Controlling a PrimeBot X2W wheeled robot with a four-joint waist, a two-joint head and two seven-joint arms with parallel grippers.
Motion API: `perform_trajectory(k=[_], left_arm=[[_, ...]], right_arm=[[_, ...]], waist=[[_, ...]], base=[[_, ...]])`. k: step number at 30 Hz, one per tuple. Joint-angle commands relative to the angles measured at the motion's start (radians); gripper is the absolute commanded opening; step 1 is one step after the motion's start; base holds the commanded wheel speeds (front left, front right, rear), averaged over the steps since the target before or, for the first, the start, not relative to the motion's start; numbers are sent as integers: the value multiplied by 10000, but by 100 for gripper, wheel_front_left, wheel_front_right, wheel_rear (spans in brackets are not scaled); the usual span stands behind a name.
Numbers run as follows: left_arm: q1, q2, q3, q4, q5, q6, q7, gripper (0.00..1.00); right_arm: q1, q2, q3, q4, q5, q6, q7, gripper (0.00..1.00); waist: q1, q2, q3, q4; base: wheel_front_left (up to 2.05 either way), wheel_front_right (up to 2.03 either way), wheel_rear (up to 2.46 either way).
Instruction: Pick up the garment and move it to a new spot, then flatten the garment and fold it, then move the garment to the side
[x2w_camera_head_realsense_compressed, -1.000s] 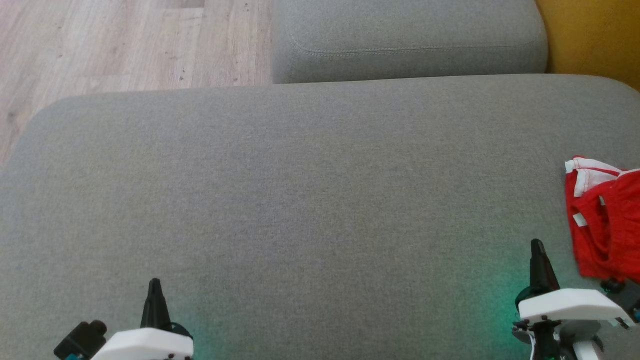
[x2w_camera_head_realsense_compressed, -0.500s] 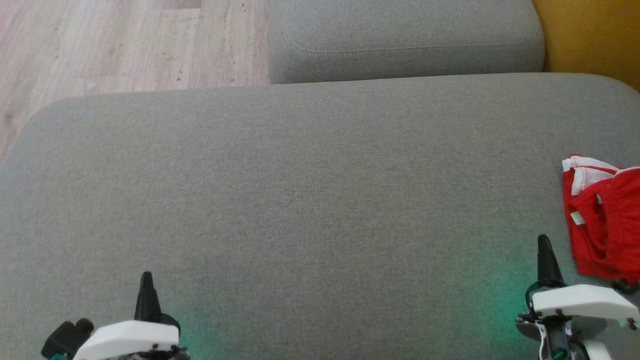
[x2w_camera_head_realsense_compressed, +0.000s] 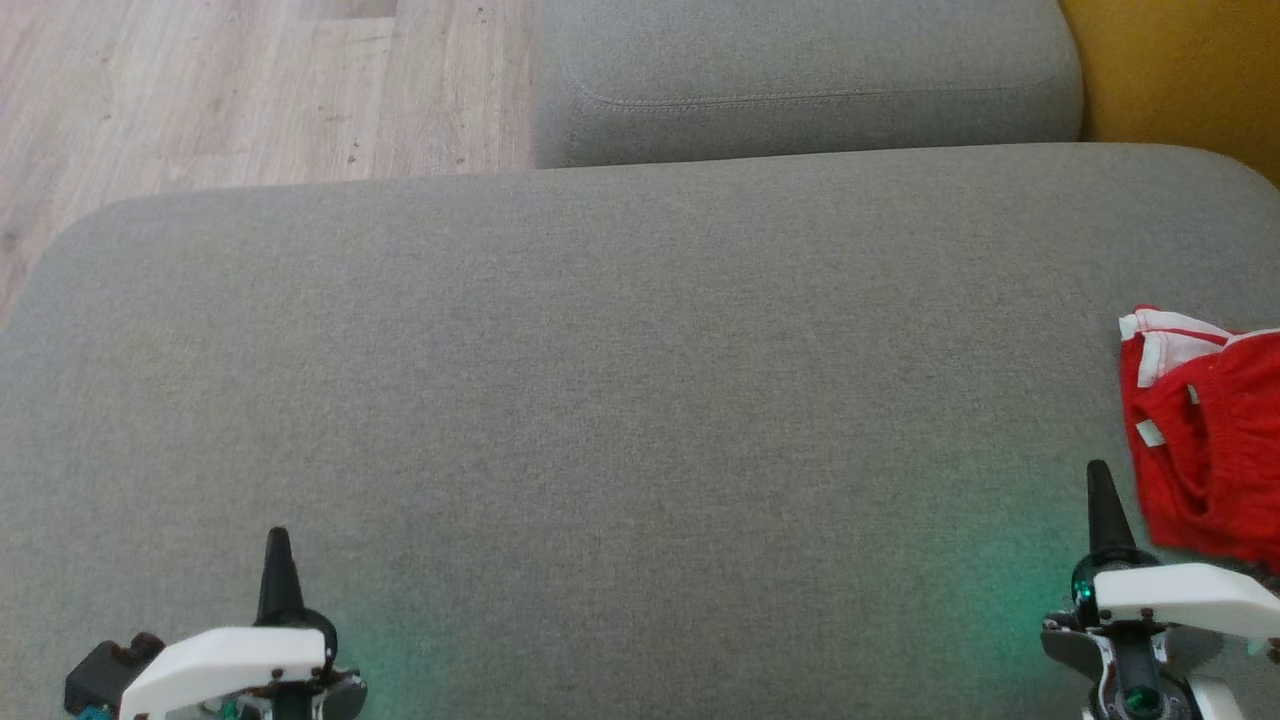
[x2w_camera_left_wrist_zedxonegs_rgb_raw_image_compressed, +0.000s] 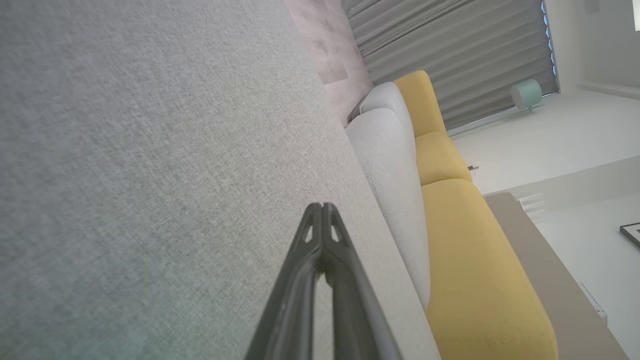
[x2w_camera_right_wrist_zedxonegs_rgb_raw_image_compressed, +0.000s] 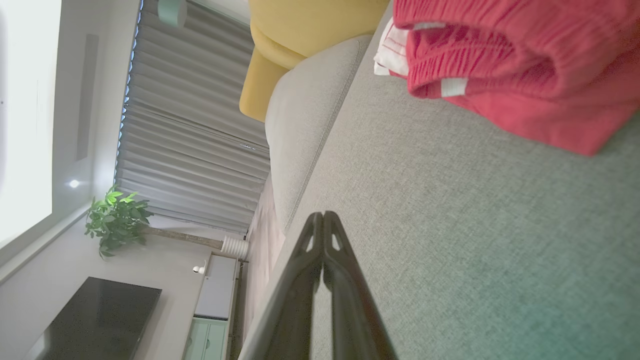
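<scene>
A red garment (x2w_camera_head_realsense_compressed: 1215, 440) with white trim lies folded in a compact pile at the right edge of the grey cushion (x2w_camera_head_realsense_compressed: 620, 400); part of it runs out of the head view. The right wrist view shows the garment (x2w_camera_right_wrist_zedxonegs_rgb_raw_image_compressed: 520, 65) close, up and to the right of the fingertips. My right gripper (x2w_camera_head_realsense_compressed: 1098, 472) is shut and holds nothing, its tips just left of the garment's near corner. My left gripper (x2w_camera_head_realsense_compressed: 276, 538) is shut and bare too, low at the near left above bare cushion, and its closed tips (x2w_camera_left_wrist_zedxonegs_rgb_raw_image_compressed: 322, 206) hover over grey fabric.
A second grey cushion (x2w_camera_head_realsense_compressed: 800, 80) lies behind the large one. Yellow upholstery (x2w_camera_head_realsense_compressed: 1180, 80) stands at the far right. Wooden floor (x2w_camera_head_realsense_compressed: 200, 90) shows at the far left, past the cushion's rounded edge. A wide stretch of cushion spreads between the grippers.
The left gripper slid slightly left and the right gripper slightly right and forward, toward the garment's near corner. The garment lies still; the small shift of the picture is the camera's.
</scene>
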Motion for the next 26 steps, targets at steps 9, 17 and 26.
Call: perform_trajectory(k=[9,17,26], left_arm=[[-610,31,530,-460,-1230,-232,360,0],[-695,30,704,-546,-1998,-329,563,0],[-804,28,928,-657,-2990,-453,825,0]], right_arm=[[-627,-49,-2,-628,1342,26,373,0],[-649,-52,-74,-784,2161,28,574,0],[-677,-56,-168,-986,3218,30,832,0]], waist=[[0,0,2,-47],[0,0,3,-80],[0,0,5,-123]], base=[[0,0,0],[0,0,0],[0,0,0]])
